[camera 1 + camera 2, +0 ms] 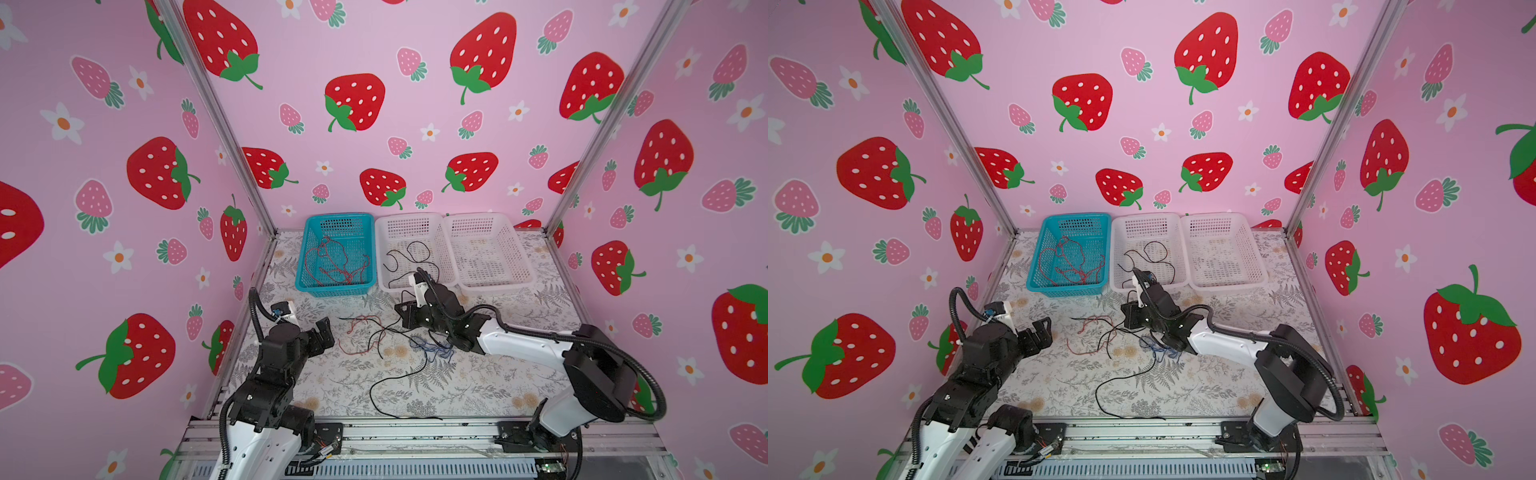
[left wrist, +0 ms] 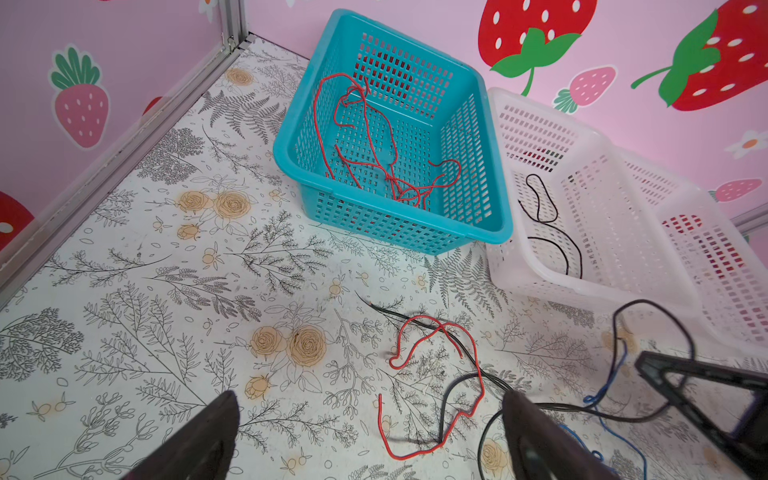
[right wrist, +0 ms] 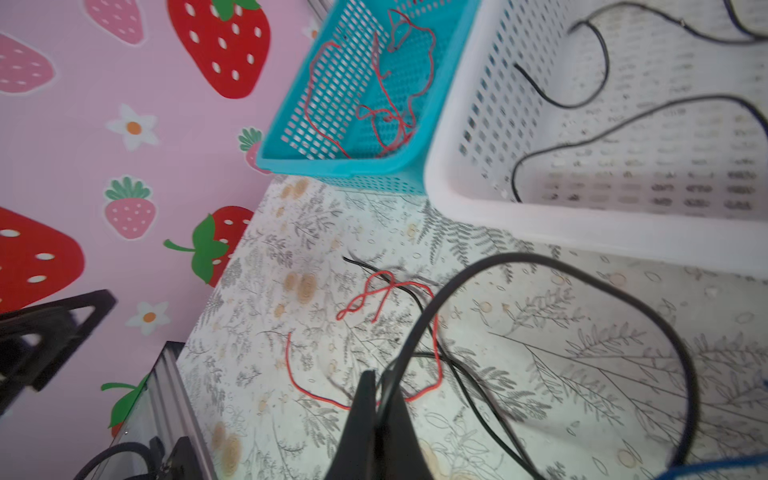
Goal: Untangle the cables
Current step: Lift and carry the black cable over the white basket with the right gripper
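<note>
A loose tangle of cables lies mid-table: a red cable (image 1: 357,332) (image 2: 380,419), black cables (image 1: 384,332) and a blue cable (image 1: 432,351). One long black cable (image 1: 399,382) trails toward the front edge. My right gripper (image 1: 402,318) (image 1: 1128,318) (image 3: 378,380) is shut on a black cable (image 3: 519,254), which arcs up out of the jaws in a wide loop. My left gripper (image 1: 326,330) (image 2: 372,415) stands open at the tangle's left edge, holding nothing, with the red cable on the table beyond its fingers.
Three baskets line the back wall. The blue basket (image 1: 332,291) holds red cables (image 1: 332,262). The middle white basket (image 1: 379,253) holds a black cable (image 1: 415,253). I see no cable in the right white basket (image 1: 494,286). Metal rails edge the table.
</note>
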Robot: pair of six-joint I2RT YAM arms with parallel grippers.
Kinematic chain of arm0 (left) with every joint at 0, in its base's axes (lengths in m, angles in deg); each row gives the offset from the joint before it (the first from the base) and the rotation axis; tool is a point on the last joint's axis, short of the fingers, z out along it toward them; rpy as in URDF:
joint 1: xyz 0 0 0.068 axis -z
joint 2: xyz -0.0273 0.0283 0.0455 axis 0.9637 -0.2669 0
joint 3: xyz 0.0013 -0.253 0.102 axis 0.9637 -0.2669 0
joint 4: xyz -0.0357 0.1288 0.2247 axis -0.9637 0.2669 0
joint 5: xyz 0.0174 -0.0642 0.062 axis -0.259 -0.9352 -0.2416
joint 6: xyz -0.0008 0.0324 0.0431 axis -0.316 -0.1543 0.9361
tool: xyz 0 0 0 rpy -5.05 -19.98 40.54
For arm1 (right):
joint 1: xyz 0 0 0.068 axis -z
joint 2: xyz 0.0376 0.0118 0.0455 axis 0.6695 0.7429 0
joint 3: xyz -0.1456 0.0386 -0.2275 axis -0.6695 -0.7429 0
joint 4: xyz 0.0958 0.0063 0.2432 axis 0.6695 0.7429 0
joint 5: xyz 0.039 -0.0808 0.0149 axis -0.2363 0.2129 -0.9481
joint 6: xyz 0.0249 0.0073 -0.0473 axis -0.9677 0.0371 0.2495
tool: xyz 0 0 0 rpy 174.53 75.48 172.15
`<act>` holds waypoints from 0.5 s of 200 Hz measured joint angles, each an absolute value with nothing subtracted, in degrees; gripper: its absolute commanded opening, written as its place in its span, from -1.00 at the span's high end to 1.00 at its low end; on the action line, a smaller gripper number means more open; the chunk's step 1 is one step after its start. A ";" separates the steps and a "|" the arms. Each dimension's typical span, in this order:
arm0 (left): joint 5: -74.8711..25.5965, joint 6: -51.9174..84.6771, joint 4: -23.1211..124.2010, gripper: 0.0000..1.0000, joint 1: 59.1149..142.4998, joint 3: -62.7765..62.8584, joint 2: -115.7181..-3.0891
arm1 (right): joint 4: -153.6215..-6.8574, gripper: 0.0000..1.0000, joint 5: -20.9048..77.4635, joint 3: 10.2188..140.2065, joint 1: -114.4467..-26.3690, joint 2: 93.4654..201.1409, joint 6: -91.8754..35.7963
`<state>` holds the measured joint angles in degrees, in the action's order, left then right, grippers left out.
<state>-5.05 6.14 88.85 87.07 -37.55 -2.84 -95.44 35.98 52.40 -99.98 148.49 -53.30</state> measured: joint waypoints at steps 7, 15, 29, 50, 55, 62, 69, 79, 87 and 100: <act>-5.05 6.14 88.87 -0.99 87.07 -37.55 -2.87 | -94.50 1.00 36.73 53.25 -100.98 147.25 -52.43; -5.09 6.14 88.87 -0.99 87.07 -37.55 -2.87 | -93.50 1.00 37.82 54.25 -102.12 145.94 -51.42; -5.27 6.14 88.87 -0.99 87.07 -37.55 -2.87 | -91.44 1.00 39.65 56.02 -103.89 144.01 -49.74; -5.31 6.14 88.87 -1.00 87.07 -37.55 -2.95 | -88.08 1.00 42.36 58.54 -106.19 141.56 -47.18; -5.31 6.14 88.87 -0.99 87.10 -37.55 -3.00 | -87.44 1.00 42.91 59.11 -106.56 141.06 -46.48; -5.33 6.14 88.85 -0.99 87.12 -37.55 -3.15 | -86.26 1.00 43.61 60.11 -107.08 140.41 -45.61; -5.38 6.14 88.87 -1.00 87.14 -37.55 -3.28 | -84.86 1.00 44.27 61.25 -107.58 139.84 -44.69; -5.42 6.16 88.87 -1.00 87.16 -37.55 -3.41 | -83.18 1.00 45.16 63.06 -108.22 139.18 -43.38; -5.42 6.16 88.85 -1.00 87.16 -37.55 -3.50 | -81.72 1.00 45.91 64.70 -108.79 138.70 -42.24; -5.44 6.16 88.87 -1.00 87.16 -37.55 -3.59 | -79.77 1.00 47.26 67.15 -109.51 137.96 -40.45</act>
<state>-5.44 6.16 88.87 87.16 -37.55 -3.59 -79.77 47.26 67.15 -109.51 137.96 -40.45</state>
